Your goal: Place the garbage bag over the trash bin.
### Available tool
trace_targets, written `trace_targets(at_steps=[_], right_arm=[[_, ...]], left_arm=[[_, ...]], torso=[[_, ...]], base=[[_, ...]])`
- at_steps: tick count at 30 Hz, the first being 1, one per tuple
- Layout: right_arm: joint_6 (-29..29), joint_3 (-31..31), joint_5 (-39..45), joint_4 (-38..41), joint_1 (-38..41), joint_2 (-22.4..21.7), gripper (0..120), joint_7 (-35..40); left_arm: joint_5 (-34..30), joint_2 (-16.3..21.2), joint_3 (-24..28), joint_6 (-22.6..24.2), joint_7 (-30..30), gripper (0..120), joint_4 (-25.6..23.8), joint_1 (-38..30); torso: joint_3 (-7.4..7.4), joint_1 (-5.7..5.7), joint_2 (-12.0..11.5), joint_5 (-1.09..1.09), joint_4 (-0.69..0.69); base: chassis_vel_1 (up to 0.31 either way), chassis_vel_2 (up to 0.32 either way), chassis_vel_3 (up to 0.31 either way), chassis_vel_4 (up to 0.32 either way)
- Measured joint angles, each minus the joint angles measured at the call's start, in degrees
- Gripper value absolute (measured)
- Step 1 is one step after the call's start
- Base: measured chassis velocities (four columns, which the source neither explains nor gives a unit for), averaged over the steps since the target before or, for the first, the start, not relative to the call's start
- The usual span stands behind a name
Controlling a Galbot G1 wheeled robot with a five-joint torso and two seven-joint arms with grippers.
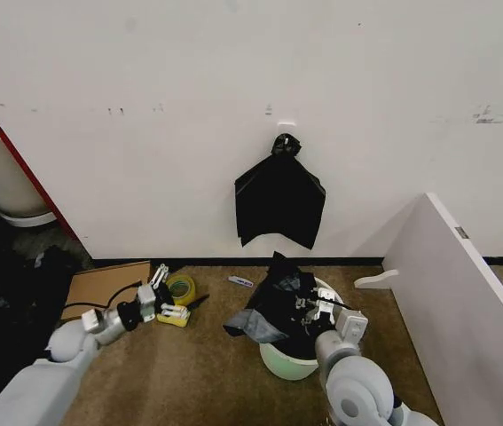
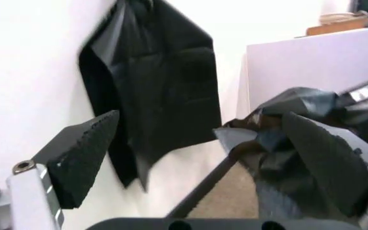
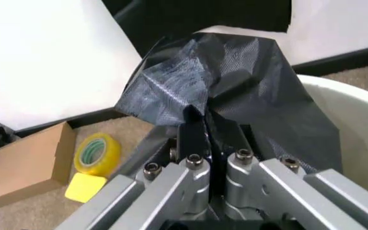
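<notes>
Pinching a fold of the garbage bag (image 3: 235, 91), the right gripper (image 3: 206, 127) has its two metal fingers pressed almost together on the plastic. This bag is thin, crinkled and glossy black, with a fine woven-looking sheen in the right wrist view. It is heaped over the trash bin (image 1: 291, 362), a round cream-white bucket with a pale green base that stands on the brown carpet (image 1: 207, 382). In the head view the bag (image 1: 273, 306) covers most of the bin's mouth and spills over its side toward the robot's left, while the right gripper (image 1: 309, 306) sits at the bin's top, right at the bag.

The right wrist view shows the smooth white rim of the bin (image 3: 356, 115) beside the bag, and also a roll of yellow tape (image 3: 97, 152) and a cardboard box (image 3: 21, 167) on the floor.

The left gripper (image 1: 164, 293) hangs well above the floor near the tape roll, well apart from the bin. In the left wrist view its black ribbed pads (image 2: 82, 155) stand widely apart, with nothing between them.

On the wall a flat black bag (image 1: 279, 200) with a knotted top hangs above the bin.
</notes>
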Motion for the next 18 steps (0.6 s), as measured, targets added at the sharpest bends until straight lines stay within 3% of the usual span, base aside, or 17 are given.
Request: trace_targets(at_steps=[2,6,9,13,18], right_arm=[[0.0,0.0,-0.3,0.0,-0.1,0.0,0,-0.1],[0.2,0.1,-1.7,0.0,-0.4,0.1,0,-0.1],[0.3,0.2,-2.3,-0.1,-0.5,0.2,0,-0.3],[0.4,0.2,-3.2,-0.4,-0.6,0.8,0,-0.4],[0.4,0.2,-3.5,-0.5,-0.6,1.1,0,-0.5]], left_arm=[[0.0,-0.1,2.6,2.6,-2.4,100,-1.0,-0.7],[-2.5,1.3,14.1,12.0,-7.2,100,-3.5,-5.7],[-3.0,2.2,17.6,14.9,-8.3,100,-3.6,-8.3],[-3.1,3.0,27.0,23.4,-13.6,100,-2.7,-16.7],[-3.8,2.6,31.4,27.5,-16.3,100,-2.1,-20.5]], torso=[[0.00,0.00,0.0,-0.01,-0.02],[0.00,0.00,0.0,-0.01,-0.03],[0.00,0.00,0.0,0.00,-0.01],[0.00,0.00,0.0,0.01,-0.02],[0.00,0.00,0.0,0.02,-0.03]], base=[[0.000,0.000,0.000,0.000],[0.000,0.000,0.000,0.000],[0.000,0.000,0.000,0.000],[0.000,0.000,0.000,0.000],[0.000,0.000,0.000,0.000]])
